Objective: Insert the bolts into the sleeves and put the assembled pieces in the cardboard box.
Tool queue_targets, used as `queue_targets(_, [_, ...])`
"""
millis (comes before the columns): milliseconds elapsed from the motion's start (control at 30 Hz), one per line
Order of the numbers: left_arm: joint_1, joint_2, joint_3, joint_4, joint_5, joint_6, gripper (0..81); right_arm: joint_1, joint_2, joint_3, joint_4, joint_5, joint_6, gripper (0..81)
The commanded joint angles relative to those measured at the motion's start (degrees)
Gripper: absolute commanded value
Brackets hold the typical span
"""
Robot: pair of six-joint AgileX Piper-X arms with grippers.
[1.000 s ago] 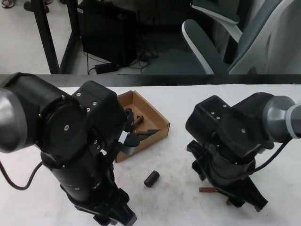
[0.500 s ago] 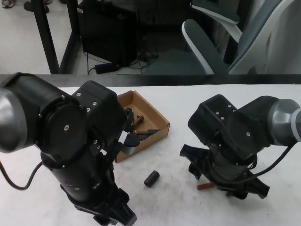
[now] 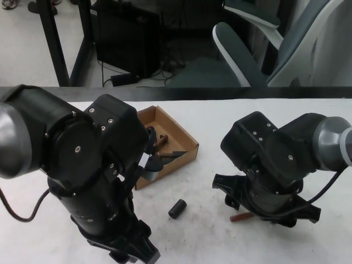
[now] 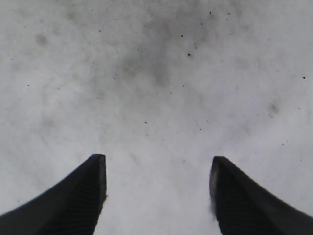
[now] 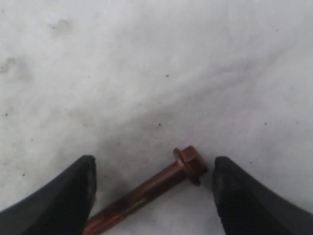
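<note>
1. The right end effector (image 5: 153,169) hung open just above the desk (image 3: 209,124). A copper hex-head bolt (image 5: 146,190) lay flat between its fingers.
2. The left end effector (image 4: 157,169) was open too, its fingers spread over the desk surface.
3. A black sleeve (image 3: 177,209) lay on its side at 9 o'clock from the bolt.
4. The cardboard box (image 3: 186,138) sat at 11 o'clock from the sleeve and held brownish and dark pieces (image 3: 160,141).

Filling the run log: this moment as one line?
right gripper open, straddling bolt on bench | left gripper open, empty | sleeve loose near cardboard box
</note>
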Motion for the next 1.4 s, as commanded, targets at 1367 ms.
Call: queue_targets(1367, [-0.3,-0.3,-0.3,0.2,-0.7,0.0,57.9,-1.8,0.7,0.2,-3.0,-0.1,15.0,63.8])
